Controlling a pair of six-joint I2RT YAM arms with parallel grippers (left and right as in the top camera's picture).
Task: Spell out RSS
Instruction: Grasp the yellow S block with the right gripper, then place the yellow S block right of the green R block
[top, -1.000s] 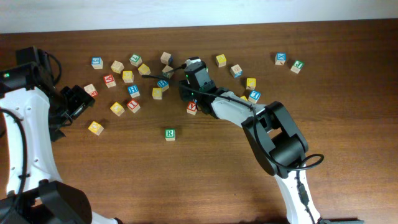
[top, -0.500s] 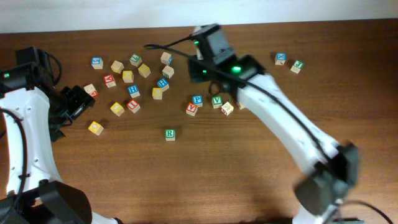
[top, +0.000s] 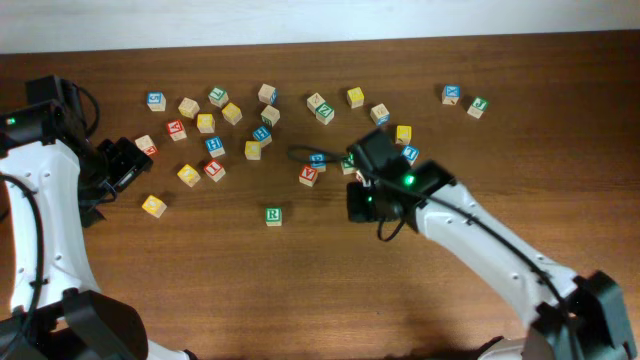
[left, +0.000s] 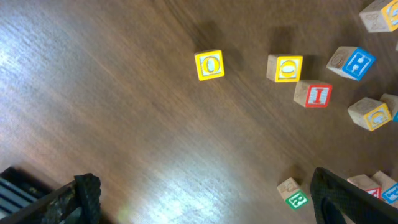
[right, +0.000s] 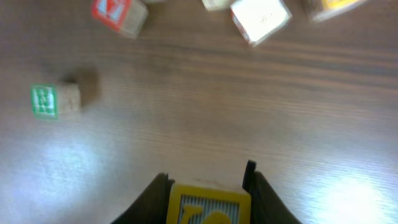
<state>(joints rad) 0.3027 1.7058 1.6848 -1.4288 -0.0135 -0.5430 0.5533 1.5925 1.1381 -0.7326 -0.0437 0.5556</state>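
The green R cube (top: 273, 215) stands alone on the wooden table, nearer than the scattered cubes. It also shows in the left wrist view (left: 297, 199) and in the right wrist view (right: 46, 101). My right gripper (top: 362, 203) hovers to the right of it, shut on a yellow-faced cube (right: 208, 208) whose letter is cut off by the frame edge. My left gripper (top: 120, 165) is open and empty at the far left, its fingers (left: 205, 211) wide apart over bare wood. I cannot read an S on any other cube.
Several letter cubes lie scattered across the far half of the table (top: 230, 112). Two yellow cubes (left: 209, 65) (left: 285, 68) and a red I cube (left: 317, 94) lie near the left gripper. A red cube (right: 118, 12) and a pale cube (right: 260, 18) lie beyond the right gripper.
My right arm swung from the far cluster of cubes toward the near side and now is higher, right of the R cube, with a yellow cube in its jaws. The left arm has not moved.
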